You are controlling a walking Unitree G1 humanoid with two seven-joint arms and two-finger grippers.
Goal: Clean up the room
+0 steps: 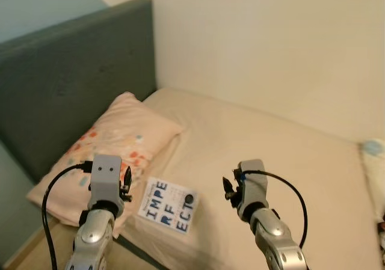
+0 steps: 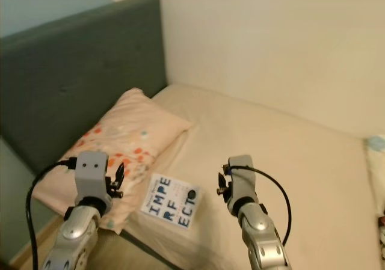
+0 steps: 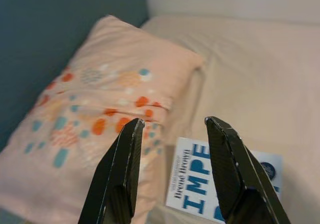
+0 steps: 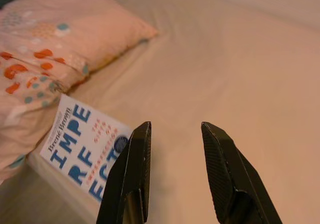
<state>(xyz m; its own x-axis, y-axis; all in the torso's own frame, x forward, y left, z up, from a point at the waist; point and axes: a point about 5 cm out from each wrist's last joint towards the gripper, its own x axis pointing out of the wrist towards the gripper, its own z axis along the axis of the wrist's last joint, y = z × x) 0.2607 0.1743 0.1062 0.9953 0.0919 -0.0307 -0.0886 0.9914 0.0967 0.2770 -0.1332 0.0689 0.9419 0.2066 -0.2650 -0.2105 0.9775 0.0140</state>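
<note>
A white book (image 1: 168, 205) with big blue letters lies flat on the beige bed (image 1: 289, 156), near its edge and right beside a peach pillow (image 1: 111, 147) with orange and teal dots. My left gripper (image 3: 172, 124) hovers open above the pillow's lower edge, just left of the book (image 3: 220, 181). My right gripper (image 4: 172, 129) is also open and empty, raised over the sheet to the right of the book (image 4: 82, 151).
A dark grey padded headboard (image 1: 72, 77) rises behind the pillow, and a cream wall (image 1: 271, 41) runs along the bed's far side. A pale blue-patterned cushion (image 1: 374, 156) peeks in at the right edge. The sheet stretches bare toward the wall.
</note>
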